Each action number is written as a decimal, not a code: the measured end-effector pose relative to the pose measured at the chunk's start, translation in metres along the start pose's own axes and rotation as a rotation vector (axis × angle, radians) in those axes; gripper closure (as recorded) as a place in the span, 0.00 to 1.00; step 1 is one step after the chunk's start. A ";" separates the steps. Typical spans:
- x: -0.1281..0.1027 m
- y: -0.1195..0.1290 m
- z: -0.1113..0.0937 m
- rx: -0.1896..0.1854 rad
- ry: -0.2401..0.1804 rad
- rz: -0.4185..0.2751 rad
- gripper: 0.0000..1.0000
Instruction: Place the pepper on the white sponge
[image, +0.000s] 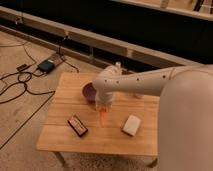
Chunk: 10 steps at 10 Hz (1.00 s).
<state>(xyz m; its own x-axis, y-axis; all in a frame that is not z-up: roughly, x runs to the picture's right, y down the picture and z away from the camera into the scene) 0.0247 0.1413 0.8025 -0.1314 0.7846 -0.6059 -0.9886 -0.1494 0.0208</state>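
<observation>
The tool, clenched on the pepper, hangs near the white sponge.

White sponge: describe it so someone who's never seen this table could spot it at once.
On the wooden table, look at the near right part, right of the gripper with the orange pepper at its tip. The white sponge is the plain cream block there, unlike the dark flat rectangle and purple bowl.
</observation>
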 end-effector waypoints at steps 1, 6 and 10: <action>0.002 -0.016 0.003 0.005 0.000 0.043 1.00; 0.004 -0.077 0.018 0.011 0.013 0.216 1.00; 0.001 -0.105 0.021 0.029 0.033 0.283 1.00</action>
<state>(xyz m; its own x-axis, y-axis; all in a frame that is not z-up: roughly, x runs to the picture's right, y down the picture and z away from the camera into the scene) 0.1269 0.1704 0.8160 -0.4002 0.6944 -0.5980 -0.9148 -0.3417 0.2154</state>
